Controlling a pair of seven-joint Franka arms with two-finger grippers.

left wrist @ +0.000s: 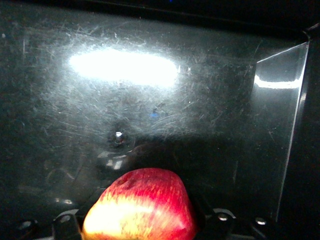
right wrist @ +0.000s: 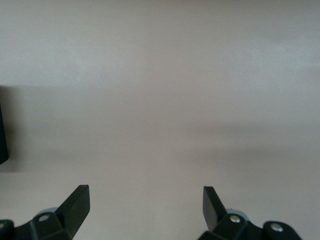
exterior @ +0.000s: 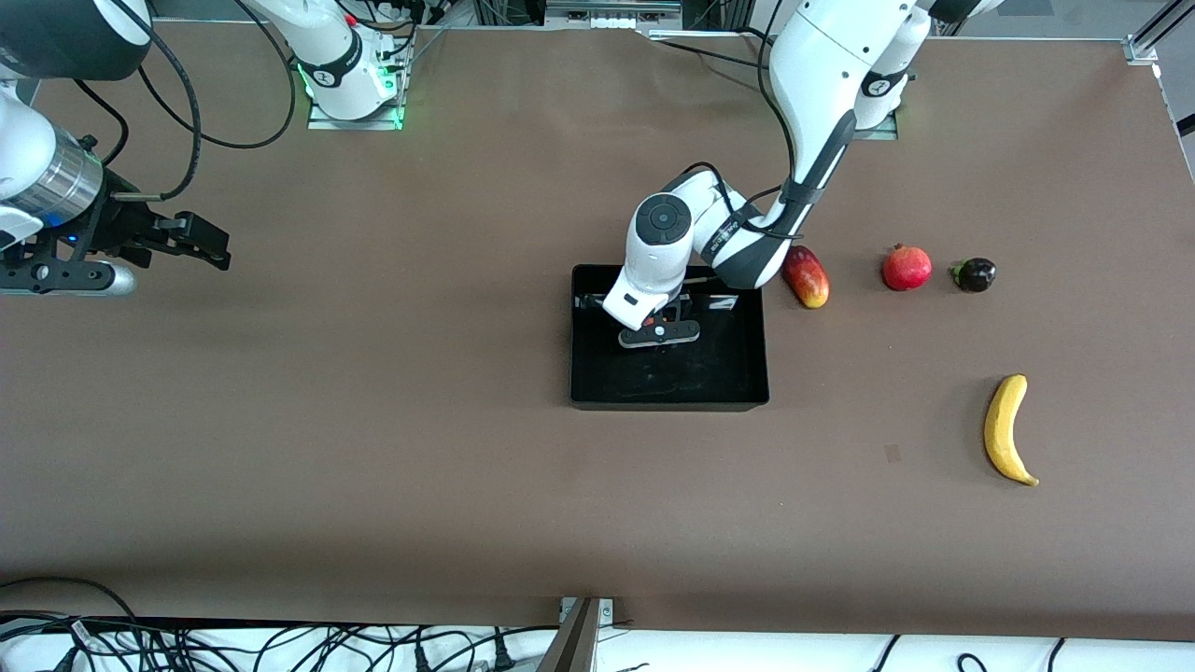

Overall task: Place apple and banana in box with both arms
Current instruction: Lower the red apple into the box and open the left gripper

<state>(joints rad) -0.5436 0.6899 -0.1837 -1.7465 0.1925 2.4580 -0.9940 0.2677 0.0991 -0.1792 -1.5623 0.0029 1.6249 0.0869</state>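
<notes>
The black box (exterior: 747,373) lies at mid-table. My left gripper (exterior: 658,331) reaches down into it and is shut on the red apple (left wrist: 140,207), which has a yellowish patch. It holds the apple just above the box's scratched glossy floor (left wrist: 125,100); in the front view the hand hides the apple. The yellow banana (exterior: 1006,429) lies on the table toward the left arm's end, nearer the front camera than the box. My right gripper (exterior: 201,245) is open and empty (right wrist: 145,205), waiting over bare table at the right arm's end.
A red-yellow mango (exterior: 807,277) lies just beside the box's far corner. A red pomegranate (exterior: 906,268) and a small dark fruit (exterior: 975,274) lie in a row with it, toward the left arm's end. Cables run along the table's front edge.
</notes>
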